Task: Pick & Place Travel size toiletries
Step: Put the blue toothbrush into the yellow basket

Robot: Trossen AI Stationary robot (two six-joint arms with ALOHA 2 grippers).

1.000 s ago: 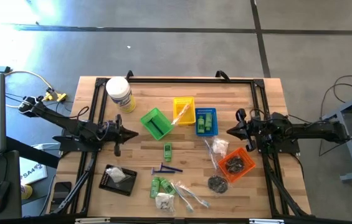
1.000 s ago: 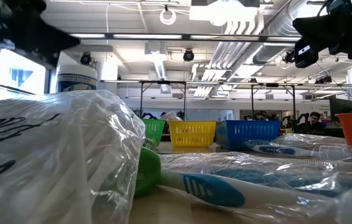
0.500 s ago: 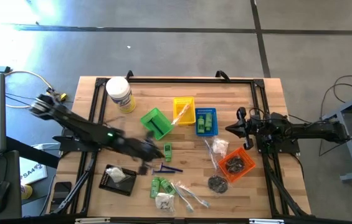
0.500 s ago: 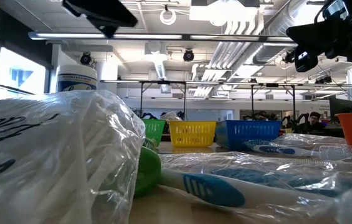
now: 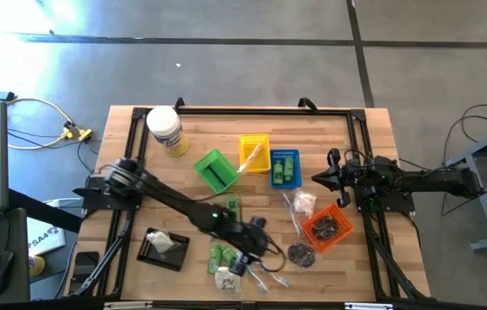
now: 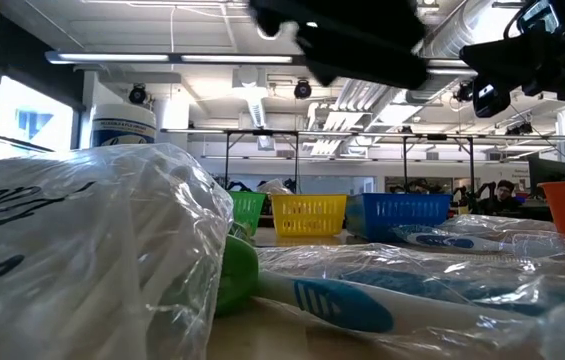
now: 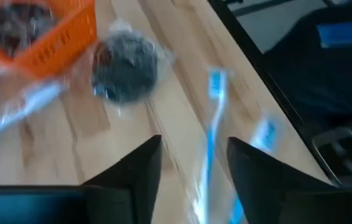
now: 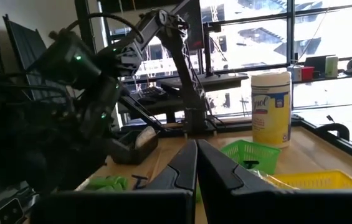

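The left gripper (image 5: pixel 245 261) hangs over the wrapped toothbrushes (image 5: pixel 265 274) at the worktop's (image 5: pixel 355 155) near edge, jaws spread and empty; its arm hides part of the green tubes (image 5: pixel 219 256). The dark round piece (image 7: pixel 124 66) beside the orange basket (image 7: pixel 51 37) is blurred. The right gripper (image 5: pixel 319 180) waits beyond, jaws pressed together.

Two dark, slim, jointed arms.
Left arm (image 5: pixel 174 202) black with small green light; right arm (image 5: pixel 415 181) black; fingers (image 7: pixel 132 171) dark, wedge-shaped.
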